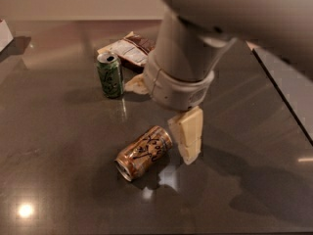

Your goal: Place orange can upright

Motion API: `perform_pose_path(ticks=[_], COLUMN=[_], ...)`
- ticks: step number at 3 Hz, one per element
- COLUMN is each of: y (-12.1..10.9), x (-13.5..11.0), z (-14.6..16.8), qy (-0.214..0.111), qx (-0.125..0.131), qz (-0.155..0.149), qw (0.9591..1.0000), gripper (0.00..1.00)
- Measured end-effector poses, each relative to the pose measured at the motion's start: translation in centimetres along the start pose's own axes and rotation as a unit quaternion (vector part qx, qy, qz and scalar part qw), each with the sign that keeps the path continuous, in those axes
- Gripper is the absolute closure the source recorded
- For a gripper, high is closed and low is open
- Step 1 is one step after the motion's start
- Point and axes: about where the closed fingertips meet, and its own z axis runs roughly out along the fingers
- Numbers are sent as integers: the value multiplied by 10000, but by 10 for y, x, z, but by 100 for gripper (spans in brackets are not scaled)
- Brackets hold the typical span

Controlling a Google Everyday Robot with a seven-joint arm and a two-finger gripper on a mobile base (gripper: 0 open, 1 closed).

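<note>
The orange can (144, 152) lies on its side on the dark table (54, 131), silver top toward the front left, dark lettering facing up. My gripper (162, 122) hangs just above and right of it, open. One pale finger (188, 137) reaches down right beside the can's far end; I cannot tell whether it touches. The other finger (136, 84) shows behind the wrist, near the green can. The arm's wrist hides the table behind the orange can.
A green can (110, 75) stands upright at the back left. A crumpled snack bag (128, 50) lies behind it, partly hidden by the arm. A white object (4, 33) sits at the far left edge. The table's right edge (286, 99) runs diagonally.
</note>
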Motion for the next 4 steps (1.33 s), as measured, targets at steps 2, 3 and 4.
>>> perform_pose_path(ticks=[2, 3, 4], y=[-4, -3, 0], x=[-28, -32, -32], z=[50, 66, 81], qy=[13, 21, 54], qx=[-547, -725, -908], qz=[-953, -1113, -1167], qw=[9939, 9911, 9890], gripper=[0, 0, 0])
